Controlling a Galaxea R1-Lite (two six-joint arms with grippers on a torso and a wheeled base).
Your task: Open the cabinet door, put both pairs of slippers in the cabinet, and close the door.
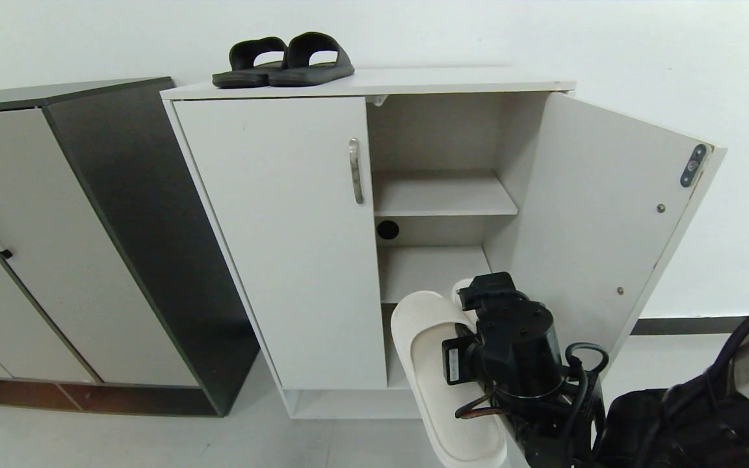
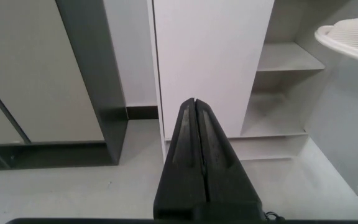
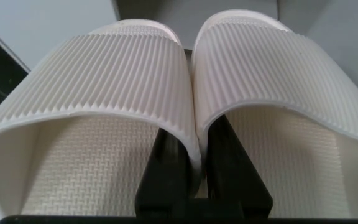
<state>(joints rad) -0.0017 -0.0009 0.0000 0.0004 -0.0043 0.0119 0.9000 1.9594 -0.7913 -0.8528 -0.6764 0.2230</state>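
The white cabinet (image 1: 270, 234) has its right door (image 1: 599, 221) swung open, showing bare shelves (image 1: 443, 195); its left door is shut. A pair of black slippers (image 1: 283, 62) lies on the cabinet top. In front of the open compartment, low down, my right gripper (image 3: 194, 171) is shut on the pair of white slippers (image 1: 439, 377), pinching their inner edges (image 3: 191, 124) together. One white slipper's edge (image 2: 350, 37) shows in the left wrist view. My left gripper (image 2: 195, 107) is shut on nothing, held back from the shut left door.
A grey and dark cabinet (image 1: 56, 247) stands to the left of the white one. My black right arm sits at the lower right. The white wall is behind, pale floor below.
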